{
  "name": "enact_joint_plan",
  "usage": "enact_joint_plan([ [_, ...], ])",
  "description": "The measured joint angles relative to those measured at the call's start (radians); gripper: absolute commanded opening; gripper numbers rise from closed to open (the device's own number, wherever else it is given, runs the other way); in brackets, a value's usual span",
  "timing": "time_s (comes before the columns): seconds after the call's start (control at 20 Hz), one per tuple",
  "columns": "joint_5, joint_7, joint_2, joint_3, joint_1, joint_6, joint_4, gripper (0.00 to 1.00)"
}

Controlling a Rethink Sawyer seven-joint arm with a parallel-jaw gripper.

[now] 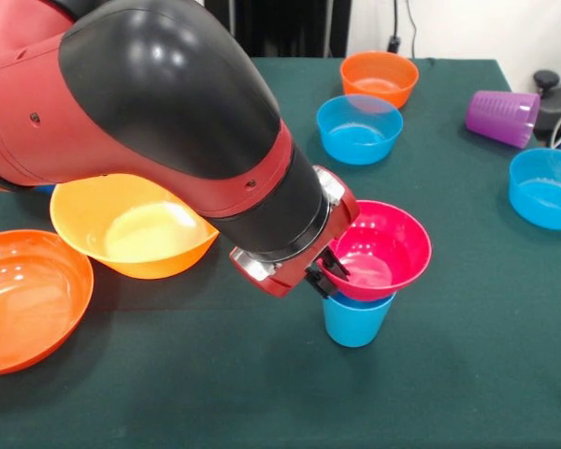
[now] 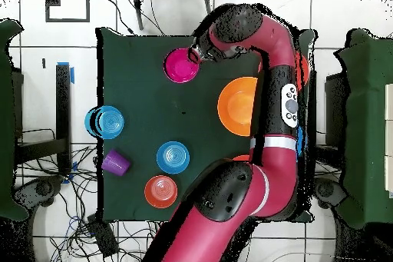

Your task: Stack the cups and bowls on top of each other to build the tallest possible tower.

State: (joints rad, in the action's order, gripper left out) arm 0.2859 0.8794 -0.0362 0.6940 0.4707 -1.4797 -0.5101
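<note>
Here, black gripper (image 1: 329, 273) clamped on the near rim of the glossy magenta-pink plastic bowl (image 1: 385, 245), bowl seated in the upright light blue plastic cup (image 1: 355, 321), large yellow-orange bowl (image 1: 131, 227) beside, translucent purple tumbler (image 1: 501, 117) tipped over well apart.

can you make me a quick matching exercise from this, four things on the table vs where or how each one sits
Things:
1. pink bowl
2. purple cup
3. small orange bowl
4. large yellow-orange bowl

States:
A. lying on its side
B. upright just beyond the small blue bowl, toward the robot's side of the table
C. seated on the light blue cup, gripper at its rim
D. upright beside the large red-orange bowl, partly under the arm

Pairs: 1-C, 2-A, 3-B, 4-D
</note>
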Motion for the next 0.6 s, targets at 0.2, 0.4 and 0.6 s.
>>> enact_joint_plan([
  [0.2, 0.001, 0.000, 0.003, 0.000, -0.001, 0.000, 0.020, 0.00],
  [0.4, 0.004, 0.000, 0.006, 0.000, -0.002, 0.000, 0.048, 0.00],
  [0.6, 0.004, 0.000, 0.011, 0.000, -0.003, 0.000, 0.067, 0.00],
])
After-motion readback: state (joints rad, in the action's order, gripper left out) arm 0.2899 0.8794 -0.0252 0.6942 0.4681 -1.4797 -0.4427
